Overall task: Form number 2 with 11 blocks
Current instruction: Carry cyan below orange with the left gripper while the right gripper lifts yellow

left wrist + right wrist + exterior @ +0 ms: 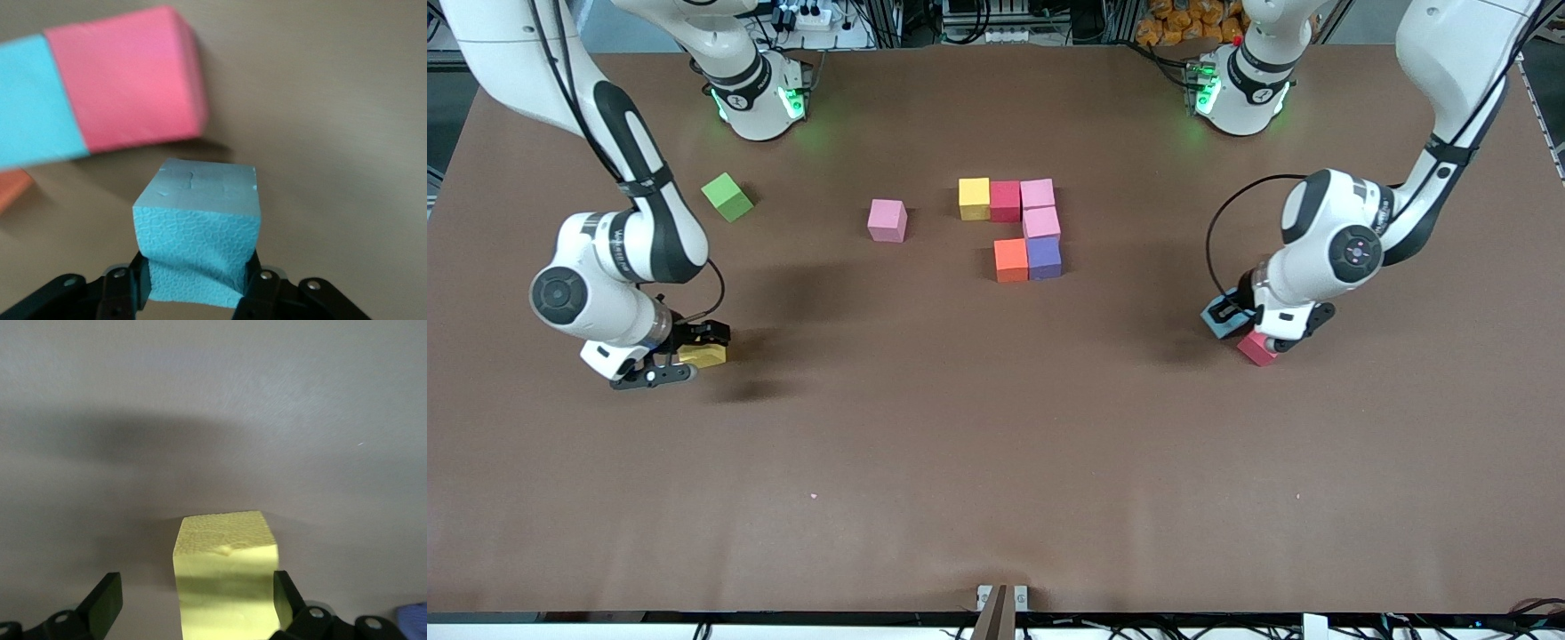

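Six blocks form part of the number 2 at mid-table: yellow (974, 197), red (1005, 201) and pink (1038, 193) in a row, then pink (1041, 222), purple (1044, 258) and orange (1011, 260). A loose pink block (887, 220) lies beside them toward the right arm's end. My left gripper (1240, 322) (197, 280) is shut on a light blue block (197, 227) (1218, 317), squeezing it. A red block (1256, 348) (127, 87) and a second light blue block (33, 100) lie beside it. My right gripper (692, 357) (197, 603) is open around a yellow block (703, 356) (225, 580) on the table.
A green cube (727, 196) lies near the right arm's base. An orange sliver (12, 190) shows at the edge of the left wrist view. The brown table (996, 444) is bare nearer the front camera.
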